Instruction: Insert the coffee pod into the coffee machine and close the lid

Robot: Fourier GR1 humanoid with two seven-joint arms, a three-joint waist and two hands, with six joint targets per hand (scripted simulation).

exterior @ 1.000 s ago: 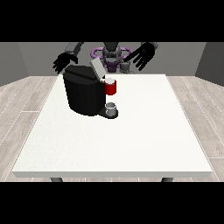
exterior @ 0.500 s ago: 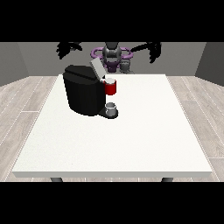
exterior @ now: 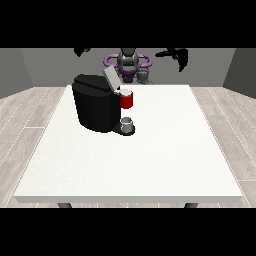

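White table carries coffee machine, lid raised. Your hands, view's left and view's right, hang high; finger state indeterminate. Pod unlocated: locate it first, then grasp.

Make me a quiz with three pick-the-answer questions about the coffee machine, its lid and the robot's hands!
1. Where on the table does the coffee machine stand?
A. far part, towards the view's left
B. near right corner
C. dead centre

2. What colour is the coffee machine's body?
A. white
B. black
C. purple

3. How is the lid of the machine?
A. shut flat
B. lying on the table
C. tilted up, open

Answers:
1 A, it sits towards the robot's end, left of the middle.
2 B, its body is black, with a red thing at the machine in front.
3 C, the grey flap slants upward above the machine.
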